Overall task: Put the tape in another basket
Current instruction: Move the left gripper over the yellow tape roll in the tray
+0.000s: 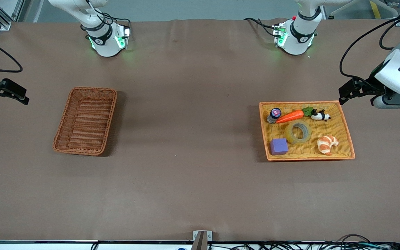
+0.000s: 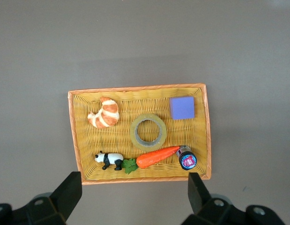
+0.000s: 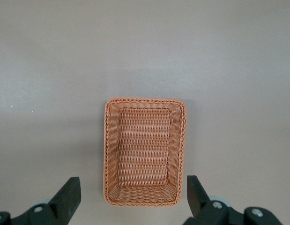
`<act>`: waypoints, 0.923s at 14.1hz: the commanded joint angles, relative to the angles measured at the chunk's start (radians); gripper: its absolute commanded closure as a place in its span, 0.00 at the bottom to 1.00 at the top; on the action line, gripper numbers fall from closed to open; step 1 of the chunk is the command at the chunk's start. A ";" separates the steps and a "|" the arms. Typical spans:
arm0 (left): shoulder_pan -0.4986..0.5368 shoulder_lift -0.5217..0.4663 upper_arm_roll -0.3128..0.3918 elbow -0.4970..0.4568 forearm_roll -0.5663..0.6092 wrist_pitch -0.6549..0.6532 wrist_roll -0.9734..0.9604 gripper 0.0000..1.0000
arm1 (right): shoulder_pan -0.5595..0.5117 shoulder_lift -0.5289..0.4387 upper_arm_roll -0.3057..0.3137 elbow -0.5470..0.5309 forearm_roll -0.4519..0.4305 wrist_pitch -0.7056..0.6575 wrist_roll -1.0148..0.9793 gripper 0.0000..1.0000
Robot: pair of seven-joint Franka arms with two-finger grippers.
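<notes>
**Tape lying in the yellow basket, both arms aloft**

The translucent yellowish ring of packing tape (image 1: 298, 132) lies flat in the wide yellow wicker basket with orange rim (image 1: 264, 132), among a carrot (image 1: 289, 116) and croissant (image 1: 327, 144); the narrow reddish-brown wicker basket (image 1: 85, 120) sits toward the right arm's end of the brown desk (image 1: 186, 156); the left gripper (image 2: 134, 193) hangs above the yellow basket's edge, jaws wide; the right gripper (image 3: 133, 193) hangs over the desk beside the reddish-brown one, jaws wide.
</notes>
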 commanded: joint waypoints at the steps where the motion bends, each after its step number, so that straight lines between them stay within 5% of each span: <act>1: -0.010 -0.009 0.011 -0.007 0.005 0.006 -0.014 0.00 | -0.001 -0.002 0.001 -0.002 -0.007 -0.006 -0.009 0.00; 9: -0.004 0.040 0.013 -0.013 0.005 0.003 -0.014 0.00 | -0.001 -0.002 0.001 -0.002 -0.007 -0.006 -0.008 0.00; 13: 0.008 0.068 0.011 -0.132 0.005 0.073 0.009 0.00 | -0.002 -0.002 0.001 -0.002 -0.007 -0.006 -0.008 0.00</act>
